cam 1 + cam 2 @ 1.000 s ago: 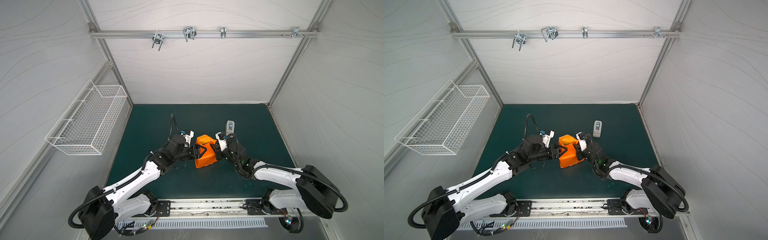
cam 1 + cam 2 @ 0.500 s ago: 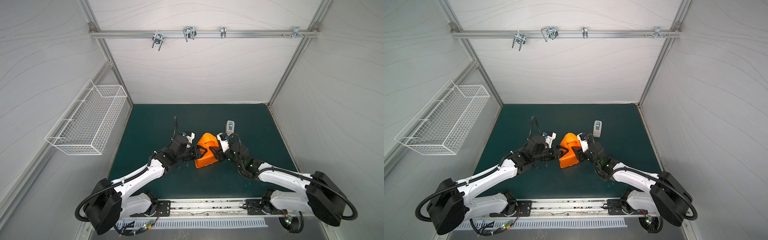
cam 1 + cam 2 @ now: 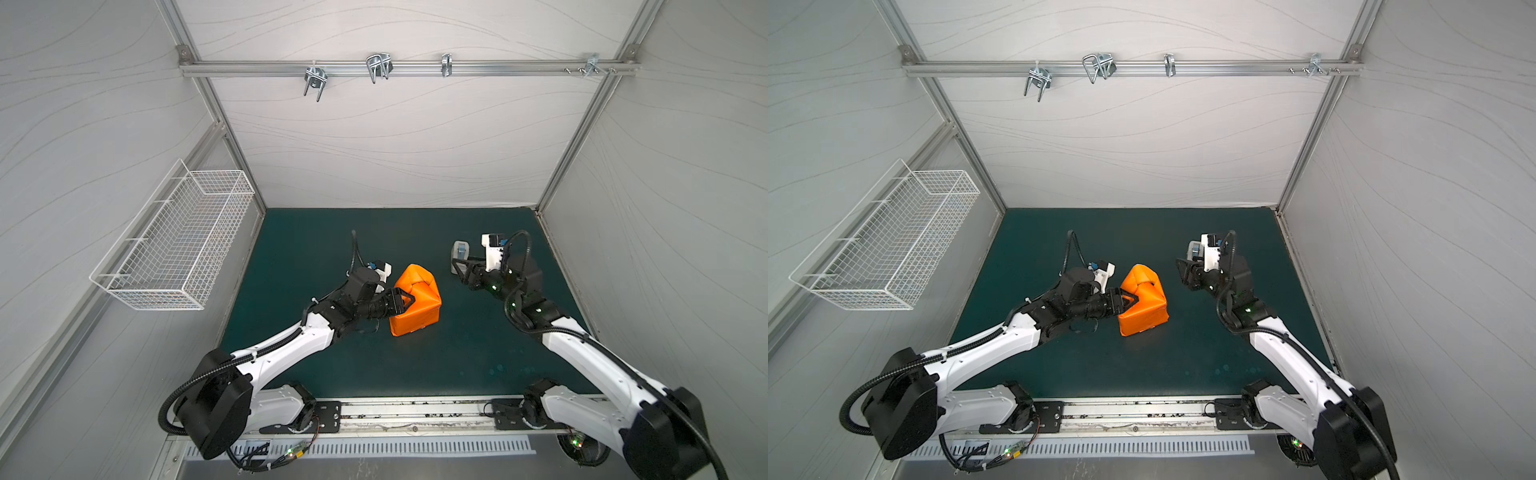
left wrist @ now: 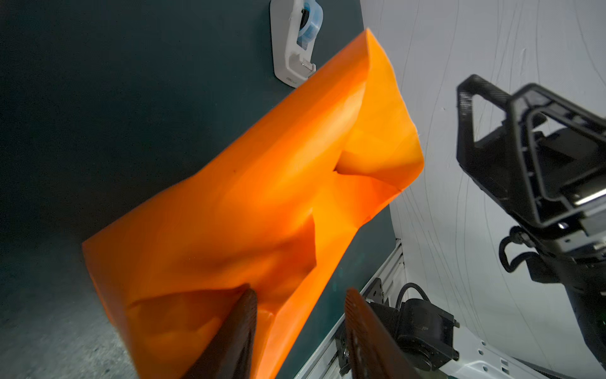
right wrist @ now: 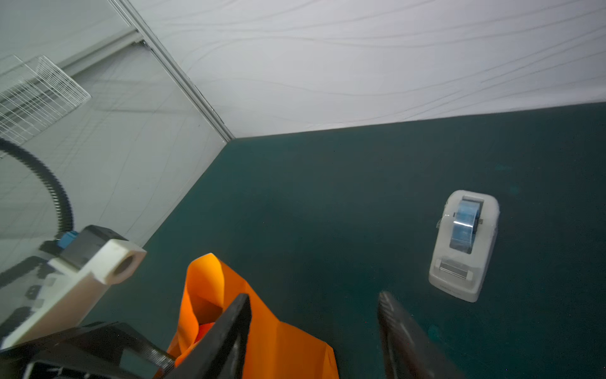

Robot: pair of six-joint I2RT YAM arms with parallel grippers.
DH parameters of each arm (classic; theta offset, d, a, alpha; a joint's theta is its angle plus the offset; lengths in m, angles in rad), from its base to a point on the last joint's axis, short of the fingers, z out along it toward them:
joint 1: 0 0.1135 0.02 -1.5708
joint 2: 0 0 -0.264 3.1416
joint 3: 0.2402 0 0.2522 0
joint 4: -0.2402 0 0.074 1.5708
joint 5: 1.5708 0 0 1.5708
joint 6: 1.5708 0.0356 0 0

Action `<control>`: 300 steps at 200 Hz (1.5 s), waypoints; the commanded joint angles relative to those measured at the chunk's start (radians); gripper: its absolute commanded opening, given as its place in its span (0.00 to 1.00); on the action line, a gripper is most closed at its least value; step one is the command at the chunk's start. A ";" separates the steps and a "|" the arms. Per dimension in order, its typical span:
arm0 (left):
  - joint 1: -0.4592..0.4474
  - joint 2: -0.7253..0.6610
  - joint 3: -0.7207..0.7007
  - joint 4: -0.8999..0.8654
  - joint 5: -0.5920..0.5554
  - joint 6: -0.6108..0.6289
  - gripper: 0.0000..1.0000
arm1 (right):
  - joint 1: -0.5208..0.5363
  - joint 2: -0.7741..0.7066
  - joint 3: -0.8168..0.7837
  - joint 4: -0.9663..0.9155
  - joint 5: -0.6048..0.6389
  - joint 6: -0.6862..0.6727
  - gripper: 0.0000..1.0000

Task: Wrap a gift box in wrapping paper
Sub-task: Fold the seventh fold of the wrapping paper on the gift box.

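Since a second ago, the right gripper [image 3: 459, 270] has let go of the parcel and drawn back toward the robot's right. It now hangs just beside the white tape dispenser [image 3: 459, 249], well clear of the orange. The left arm has stayed at the parcel.

Both top views show the wrapping paper [image 3: 1144, 307] folded into a boxy orange bundle near the middle of the dark green mat [image 3: 332, 241]. The gift box is hidden inside the paper. Creased flaps overlap loosely across the top of the bundle, and the right wrist view shows the far end standing up in an open loop.

The left gripper [image 3: 409, 301] reaches in from the robot's left and meets the bundle's upper corner. In the left wrist view its fingers [image 4: 242, 328] stand parted. One presses against the paper, the loose edge of a flap lies partly between them, and mat shows through the gap, so the claw is released rather than clenched.

The right wrist view shows the right claw released too, with bare mat and the edge of the orange paper showing between its spread fingers [image 5: 229, 328].

A white wire basket [image 3: 178, 245] hangs on the robot's left wall.
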 commanded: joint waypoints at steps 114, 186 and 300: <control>0.000 0.092 0.040 -0.097 0.013 0.015 0.43 | 0.080 0.277 -0.068 0.220 -0.298 0.157 0.71; 0.001 0.095 0.034 -0.093 0.007 0.016 0.42 | 0.103 0.296 -0.101 0.237 -0.311 0.161 0.72; 0.020 -0.019 0.257 -0.312 -0.009 0.215 0.45 | 0.136 0.361 -0.163 0.247 -0.242 0.151 0.72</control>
